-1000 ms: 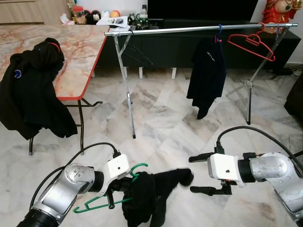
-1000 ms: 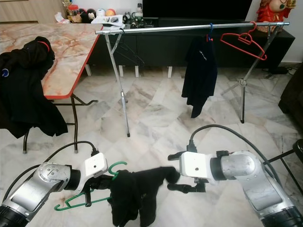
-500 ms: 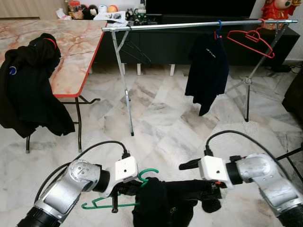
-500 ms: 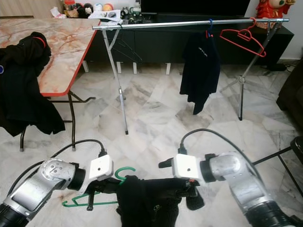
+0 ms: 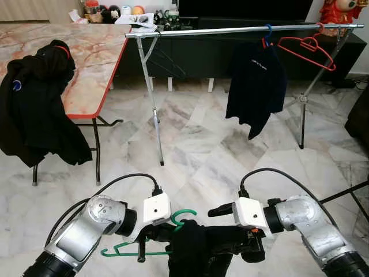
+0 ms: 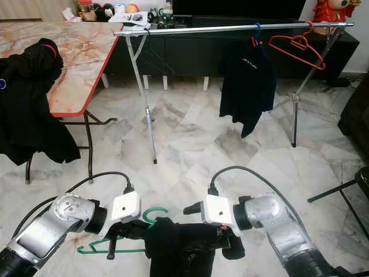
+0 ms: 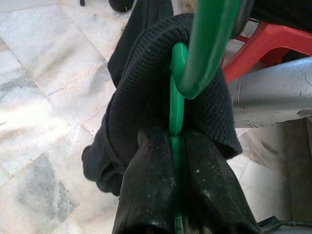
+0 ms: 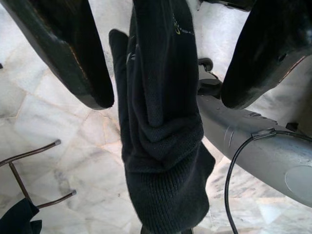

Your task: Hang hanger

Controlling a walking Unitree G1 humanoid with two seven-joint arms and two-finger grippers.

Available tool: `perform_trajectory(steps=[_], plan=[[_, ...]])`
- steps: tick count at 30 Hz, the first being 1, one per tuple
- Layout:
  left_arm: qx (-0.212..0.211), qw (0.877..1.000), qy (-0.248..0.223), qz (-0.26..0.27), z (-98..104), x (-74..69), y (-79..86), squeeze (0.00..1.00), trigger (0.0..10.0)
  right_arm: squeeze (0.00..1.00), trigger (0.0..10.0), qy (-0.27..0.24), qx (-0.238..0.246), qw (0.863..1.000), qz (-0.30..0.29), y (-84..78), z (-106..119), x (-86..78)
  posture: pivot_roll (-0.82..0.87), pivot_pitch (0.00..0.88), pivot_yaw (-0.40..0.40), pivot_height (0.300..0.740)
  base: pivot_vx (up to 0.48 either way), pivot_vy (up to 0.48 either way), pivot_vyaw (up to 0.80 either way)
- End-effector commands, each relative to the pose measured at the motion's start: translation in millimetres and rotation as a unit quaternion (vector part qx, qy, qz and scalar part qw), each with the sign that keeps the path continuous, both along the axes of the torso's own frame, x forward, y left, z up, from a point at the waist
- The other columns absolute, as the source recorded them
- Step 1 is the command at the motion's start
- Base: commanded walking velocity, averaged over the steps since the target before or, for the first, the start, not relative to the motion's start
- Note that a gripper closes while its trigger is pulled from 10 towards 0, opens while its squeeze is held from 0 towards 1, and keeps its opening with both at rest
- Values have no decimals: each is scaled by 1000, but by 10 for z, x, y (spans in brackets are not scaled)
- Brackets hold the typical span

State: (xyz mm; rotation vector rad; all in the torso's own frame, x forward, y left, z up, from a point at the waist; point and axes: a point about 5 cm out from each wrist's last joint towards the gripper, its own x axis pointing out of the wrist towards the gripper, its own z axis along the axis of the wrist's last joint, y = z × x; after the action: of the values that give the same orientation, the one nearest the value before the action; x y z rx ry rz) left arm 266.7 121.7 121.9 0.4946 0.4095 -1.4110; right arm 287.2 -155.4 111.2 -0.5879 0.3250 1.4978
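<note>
Left eye view: left gripper is clamped on the green hanger, low in front of the robot above the marble floor. A black garment is draped over the hanger, its collar bunched around the hook in the left wrist view. Right gripper sits just beside, fingers spread wide on either side of the cloth, not pinching it. The clothes rail stands well ahead across open floor; it carries a dark shirt and an empty red hanger, with bare bar to the shirt's left. A table with a black jacket over its edge bounds the left side.
</note>
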Motion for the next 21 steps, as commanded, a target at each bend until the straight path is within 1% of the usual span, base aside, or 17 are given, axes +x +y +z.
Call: perform_trajectory(steps=[1, 7, 13, 14, 15, 16, 17, 21], plan=[[-7, 1000, -17, -23, 109, -8, -65, 0, 10000, 0, 10000, 5, 4, 1000, 6, 23, -37, -18, 44, 133, 19, 740, 0, 0, 0], [-10, 999, -20, -34, 133, -12, -124, 0, 10000, 0, 10000, 15, 18, 1000, 1, 75, -87, -8, 44, 124, 21, 740, 0, 0, 0], [-13, 999, -21, -41, 146, -23, -154, 0, 10000, 0, 10000, 26, 44, 999, -4, 122, -91, -5, 42, 117, 22, 740, 0, 0, 0], [-12, 999, -22, -41, 144, -22, -158, 0, 10000, 0, 4275, 33, 53, 998, -5, 128, -88, -12, 44, 116, 21, 740, 0, 0, 0], [-12, 999, -22, -41, 144, -22, -158, 0, 10000, 0, 4275, 33, 53, 998, -5, 128, -88, -12, 44, 116, 21, 740, 0, 0, 0], [-12, 999, -22, -41, 143, -21, -159, 0, 10000, 0, 1725, 35, 52, 998, -4, 125, -93, -19, 44, 116, 21, 740, 0, 0, 0], [-12, 999, -22, -41, 141, -23, -163, 0, 10000, 0, 0, 38, 47, 998, -1, 108, -113, -36, 42, 113, 19, 740, 0, 0, 0], [-13, 999, -22, -40, 139, -20, -170, 0, 10000, 0, 0, 36, 46, 998, -8, 90, -122, -26, 41, 110, 18, 740, 0, 0, 0]])
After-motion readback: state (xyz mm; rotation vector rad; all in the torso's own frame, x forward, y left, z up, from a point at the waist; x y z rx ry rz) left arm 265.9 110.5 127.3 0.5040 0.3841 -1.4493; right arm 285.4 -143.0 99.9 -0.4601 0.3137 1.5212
